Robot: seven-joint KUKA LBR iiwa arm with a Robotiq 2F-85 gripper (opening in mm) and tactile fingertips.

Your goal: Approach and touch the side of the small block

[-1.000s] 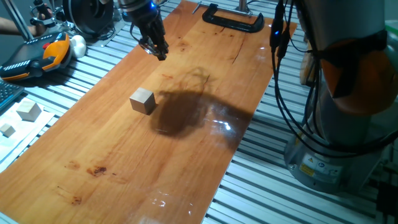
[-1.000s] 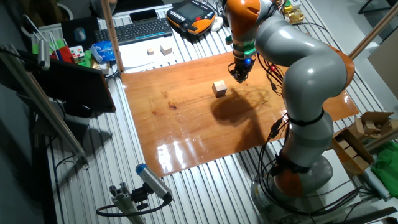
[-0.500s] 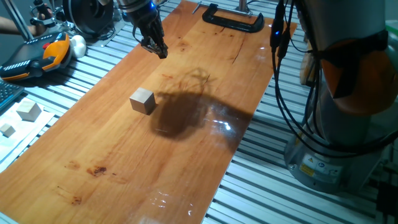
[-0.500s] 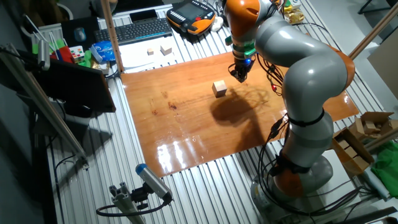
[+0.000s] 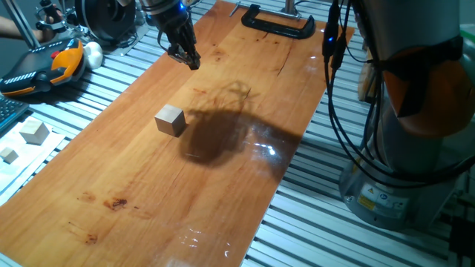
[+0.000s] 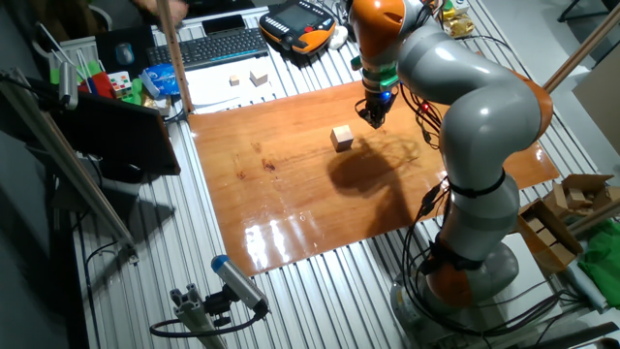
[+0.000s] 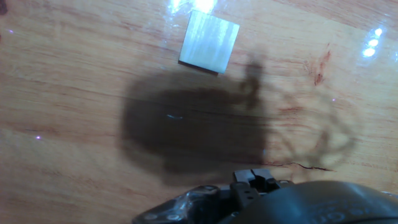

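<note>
The small block [image 5: 171, 120] is a light-tan wooden cube on the wooden board [image 5: 148, 200]. It also shows in the other fixed view [image 6: 341, 138] and near the top of the hand view [image 7: 209, 42]. My gripper [image 5: 190, 61] hangs above the board beyond the block, clearly apart from it and touching nothing. It shows to the right of the block in the other fixed view [image 6: 374, 120]. Its fingers look closed together and empty. In the hand view only the dark fingertips [image 7: 252, 177] show at the bottom edge.
A black clamp [image 5: 278, 22] holds the board's far end. An orange teach pendant [image 5: 44, 67] and two pale cubes [image 5: 33, 131] lie left of the board. The robot base [image 5: 401, 170] and cables stand to the right. A keyboard [image 6: 221, 46] sits at the left edge.
The gripper closed a moment ago and has held still since. The block has not moved.
</note>
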